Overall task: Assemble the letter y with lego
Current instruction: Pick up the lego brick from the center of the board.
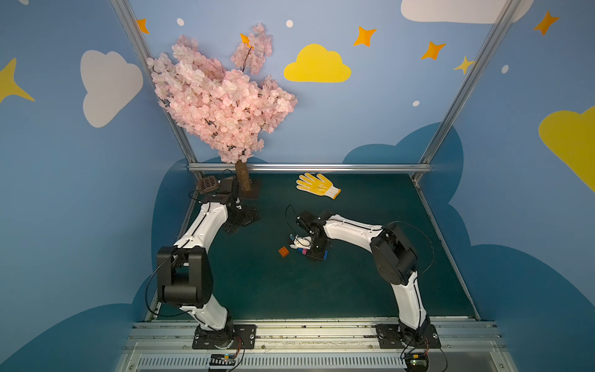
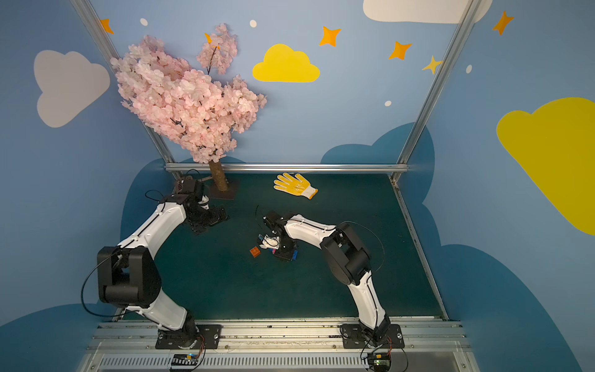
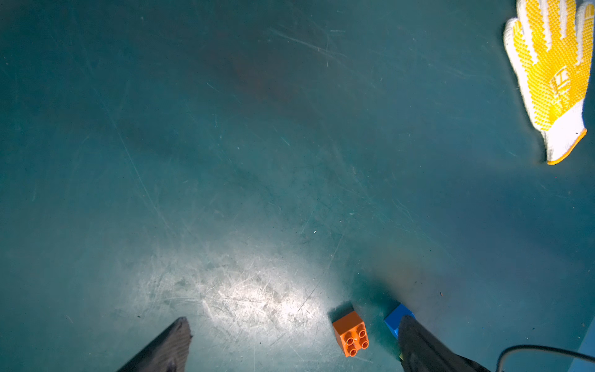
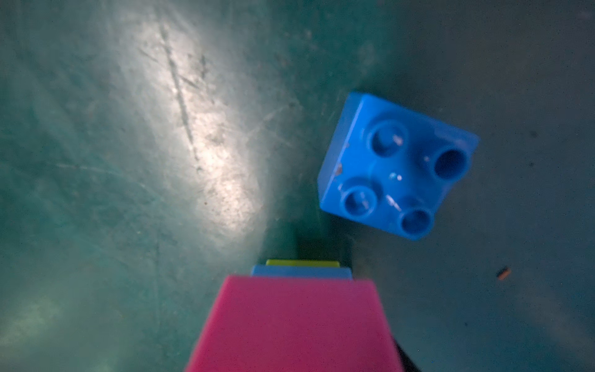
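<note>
Shows the right end effector (image 1: 302, 246) grasping the pink brick (image 4: 289, 322) at mid-worktop (image 1: 354, 273), a dark blue brick (image 4: 396, 167) and an orange brick (image 1: 283, 251) lying loose nearby, and the left end effector (image 3: 294, 344) released wide.

staged robot lab cell: painted cloud walls (image 1: 109, 87), aluminium frame (image 1: 309, 167), fake blossom tree (image 1: 219, 103).

glossy plastic blue brick (image 4: 396, 167), scuffed matt table (image 3: 225, 161), cloth glove (image 3: 550, 71)

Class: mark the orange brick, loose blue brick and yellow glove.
orange brick (image 1: 283, 251), in a top view, middle
loose blue brick (image 4: 392, 167), right wrist view, studded face
yellow glove (image 1: 317, 186), in a top view, palm
</note>
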Controlling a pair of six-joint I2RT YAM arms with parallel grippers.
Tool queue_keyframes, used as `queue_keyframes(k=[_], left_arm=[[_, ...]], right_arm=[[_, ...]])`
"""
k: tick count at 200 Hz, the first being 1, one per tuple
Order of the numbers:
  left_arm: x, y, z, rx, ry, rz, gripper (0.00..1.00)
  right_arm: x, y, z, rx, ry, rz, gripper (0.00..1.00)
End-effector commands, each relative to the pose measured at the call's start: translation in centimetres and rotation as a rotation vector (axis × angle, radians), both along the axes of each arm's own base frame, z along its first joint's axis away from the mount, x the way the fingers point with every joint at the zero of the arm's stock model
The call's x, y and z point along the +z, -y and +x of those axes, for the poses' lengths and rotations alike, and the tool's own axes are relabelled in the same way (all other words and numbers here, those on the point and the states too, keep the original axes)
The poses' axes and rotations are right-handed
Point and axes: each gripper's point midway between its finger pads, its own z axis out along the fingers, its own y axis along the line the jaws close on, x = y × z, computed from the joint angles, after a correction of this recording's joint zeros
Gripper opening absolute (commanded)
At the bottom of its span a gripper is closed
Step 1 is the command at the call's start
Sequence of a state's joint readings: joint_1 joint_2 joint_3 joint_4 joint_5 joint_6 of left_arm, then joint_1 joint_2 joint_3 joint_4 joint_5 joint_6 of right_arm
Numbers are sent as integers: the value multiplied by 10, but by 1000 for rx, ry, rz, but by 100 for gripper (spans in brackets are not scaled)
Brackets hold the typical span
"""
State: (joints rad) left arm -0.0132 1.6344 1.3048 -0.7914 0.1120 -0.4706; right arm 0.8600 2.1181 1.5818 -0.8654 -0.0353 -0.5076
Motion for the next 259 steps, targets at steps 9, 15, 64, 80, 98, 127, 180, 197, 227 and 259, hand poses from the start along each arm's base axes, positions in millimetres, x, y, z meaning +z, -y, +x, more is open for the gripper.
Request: queue_keyframes(k=[9,15,64,80,98,127,180,197,227,259], left_arm=[[-1,-2,-3,-8,-5,6,100],[-1,-2,-3,-7,-5,6,100],[0,-2,-3,-7,-3,8,100],[0,-2,-3,-7,-2,8,100],[-1,-2,-3,-7,-5,9,100],[-2,4,-4,-22,6,-16,100],[-18,68,-23,-153,-19,-3,97],[-26,97,-32,-230,-23,40,94],[-46,149,-42,-380,-24,85,83],[-58,188,-36,-495,-30,169,80]], right_arm=[[19,-4,6,-20,28,49,43],[20,-4,6,-19,27,51,43],[21,-4,7,-22,22,52,37],[21,-3,7,-22,19,50,30],[22,-3,6,-22,19,51,21],[30,2,14,-51,66,29,9],[81,59,62,-442,204,48,0],[94,87,72,-562,234,26,0],[113,111,80,-709,199,101,0],[121,122,79,-764,180,154,0]])
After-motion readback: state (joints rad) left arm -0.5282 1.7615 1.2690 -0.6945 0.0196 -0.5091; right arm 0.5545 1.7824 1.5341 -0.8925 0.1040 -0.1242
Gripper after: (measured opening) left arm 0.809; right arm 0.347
